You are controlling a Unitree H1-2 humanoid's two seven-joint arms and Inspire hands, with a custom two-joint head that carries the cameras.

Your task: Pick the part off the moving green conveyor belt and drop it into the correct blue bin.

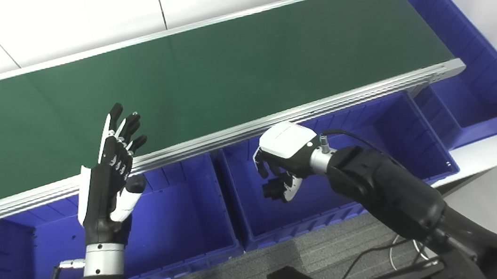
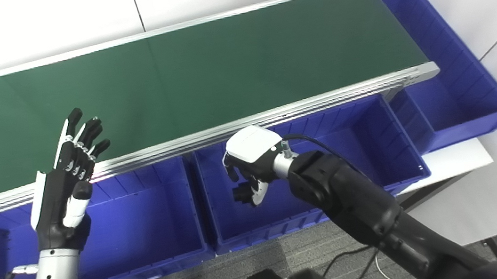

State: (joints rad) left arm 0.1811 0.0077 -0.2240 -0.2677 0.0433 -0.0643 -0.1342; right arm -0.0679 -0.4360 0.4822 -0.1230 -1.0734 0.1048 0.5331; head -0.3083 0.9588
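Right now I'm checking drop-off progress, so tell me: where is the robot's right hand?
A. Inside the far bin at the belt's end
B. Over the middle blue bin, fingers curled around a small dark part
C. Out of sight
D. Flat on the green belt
B: the right hand hangs over the middle blue bin, fingers curled around a small dark part; the green belt looks bare.

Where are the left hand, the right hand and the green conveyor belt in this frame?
left hand (image 1: 113, 175), left eye view, on the palm.
right hand (image 1: 284, 154), left eye view, on the white back shell.
green conveyor belt (image 2: 220, 67), right eye view, on the bare belt surface.
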